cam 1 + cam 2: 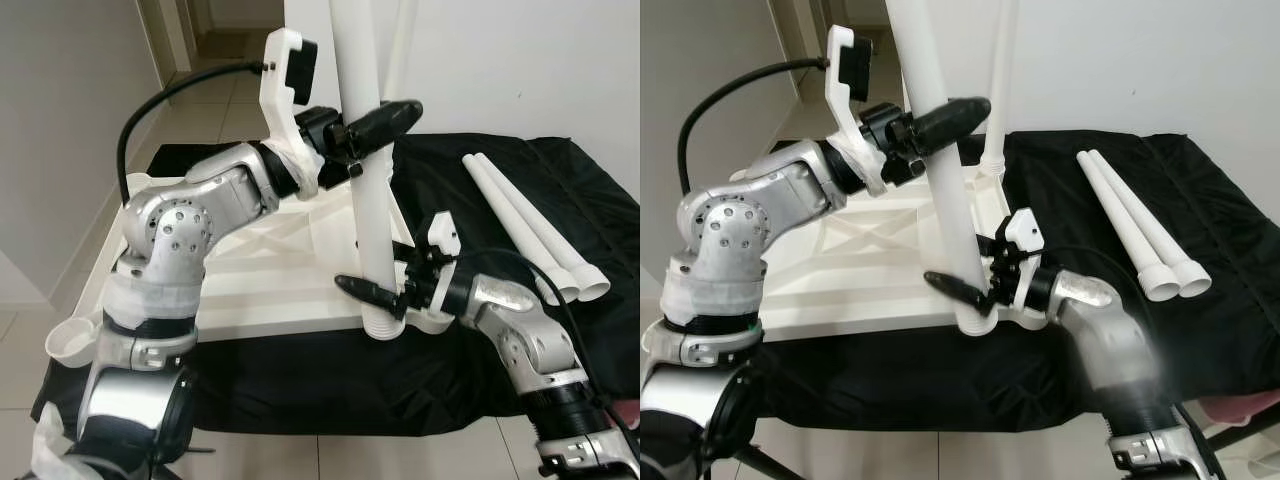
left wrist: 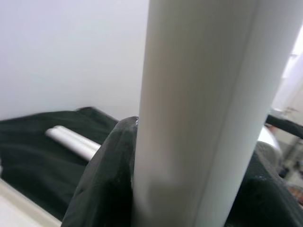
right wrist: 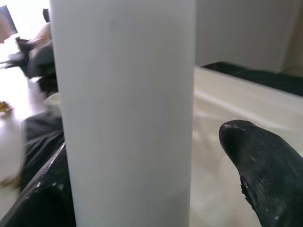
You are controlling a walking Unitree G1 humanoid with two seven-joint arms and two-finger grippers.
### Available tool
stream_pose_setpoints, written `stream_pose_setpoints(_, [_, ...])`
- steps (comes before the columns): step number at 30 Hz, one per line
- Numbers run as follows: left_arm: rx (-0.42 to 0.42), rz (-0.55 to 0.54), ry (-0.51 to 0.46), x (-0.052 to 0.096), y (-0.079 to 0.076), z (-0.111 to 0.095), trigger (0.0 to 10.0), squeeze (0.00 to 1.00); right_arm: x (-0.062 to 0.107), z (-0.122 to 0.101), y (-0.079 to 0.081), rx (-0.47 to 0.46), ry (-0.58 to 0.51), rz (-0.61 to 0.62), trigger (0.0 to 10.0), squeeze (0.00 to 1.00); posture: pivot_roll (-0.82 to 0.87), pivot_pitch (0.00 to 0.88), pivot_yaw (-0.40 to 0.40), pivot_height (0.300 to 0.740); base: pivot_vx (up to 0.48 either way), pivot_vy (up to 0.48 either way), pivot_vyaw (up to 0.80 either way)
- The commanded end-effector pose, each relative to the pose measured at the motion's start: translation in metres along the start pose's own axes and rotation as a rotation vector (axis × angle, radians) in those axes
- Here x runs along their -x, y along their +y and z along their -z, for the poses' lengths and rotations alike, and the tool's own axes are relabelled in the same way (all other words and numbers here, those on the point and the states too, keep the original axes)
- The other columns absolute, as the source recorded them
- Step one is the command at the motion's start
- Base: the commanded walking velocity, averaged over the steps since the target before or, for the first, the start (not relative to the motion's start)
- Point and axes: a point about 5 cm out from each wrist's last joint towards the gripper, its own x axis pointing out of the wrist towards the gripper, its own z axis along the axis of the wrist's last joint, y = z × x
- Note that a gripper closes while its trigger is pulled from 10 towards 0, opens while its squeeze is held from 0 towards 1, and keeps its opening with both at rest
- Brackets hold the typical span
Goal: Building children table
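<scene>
Left eye view | smooth white tube leg (image 1: 366,150) | one tool clamped: left tool (image 1: 372,130)

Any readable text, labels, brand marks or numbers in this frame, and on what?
None can be read. The white leg held by the left end effector, the tabletop, the two spare legs, the black cloth and the wall bear no visible print.

We see a black cloth (image 1: 300,380) spread over a table by a white wall (image 1: 520,60), with pale floor tiles (image 1: 205,110) leading toward a doorway behind.
</scene>
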Motion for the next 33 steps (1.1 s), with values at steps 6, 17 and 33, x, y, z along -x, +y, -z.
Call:
stream_pose_setpoints(6, [-0.072, -0.073, -0.024, -0.018, 0.0, -0.011, 10.0, 0.0, -0.025, -0.022, -0.012, 0.092, -0.101, 0.23, 10.0, 0.0, -0.02, 0.0, 0.06, 0.74, 0.0, 0.0, 0.0])
stream_pose_setpoints(17, [-0.1, -0.175, -0.041, -0.037, 0.009, -0.014, 10.0, 0.0, -0.046, -0.016, -0.016, 0.182, -0.042, 0.409, 10.0, 0.0, -0.05, 0.0, 0.098, 0.74, 0.0, 0.0, 0.0])
stream_pose_setpoints(33, [-0.222, -0.318, -0.104, -0.064, 0.002, -0.014, 10.0, 0.0, -0.07, -0.01, -0.022, 0.237, 0.015, 0.786, 10.0, 0.0, -0.07, 0.0, 0.084, 0.74, 0.0, 0.0, 0.0])
